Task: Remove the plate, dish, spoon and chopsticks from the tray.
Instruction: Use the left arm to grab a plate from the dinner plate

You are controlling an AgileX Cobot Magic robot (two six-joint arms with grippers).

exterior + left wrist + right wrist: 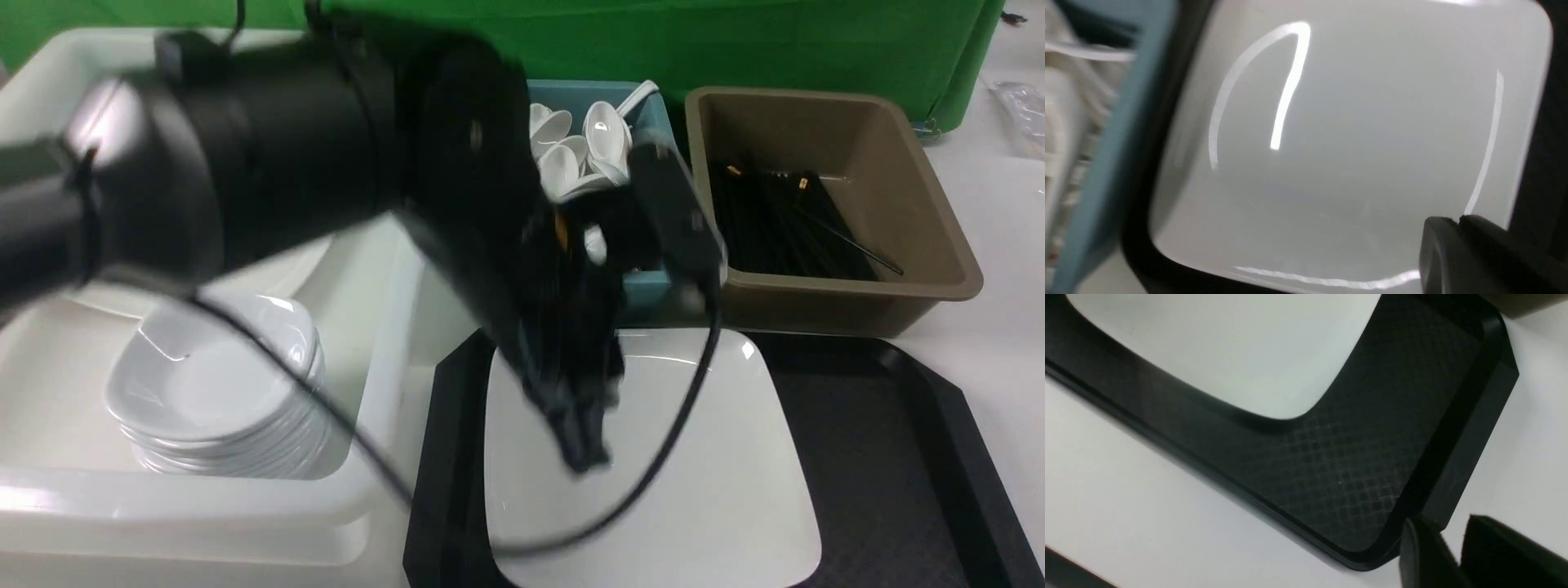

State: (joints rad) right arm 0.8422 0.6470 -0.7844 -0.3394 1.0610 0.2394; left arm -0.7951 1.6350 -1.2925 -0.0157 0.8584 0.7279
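Observation:
The large white square plate (694,490) lies on the left half of the black tray (898,457). My left gripper (584,459) points down over the plate's middle, blurred. In the left wrist view it (1455,222) is shut and empty above the plate (1372,143). My right gripper (1453,528) is out of the front view. It hangs over the tray's corner (1453,457) with a narrow gap between the fingers, empty. No dish, spoon or chopsticks show on the tray.
A white tub (384,310) at the left holds a stack of small white dishes (212,384). A teal tub (645,290) behind the tray holds white spoons (588,139). A brown tub (939,229) holds black chopsticks (784,220). A green backdrop stands behind.

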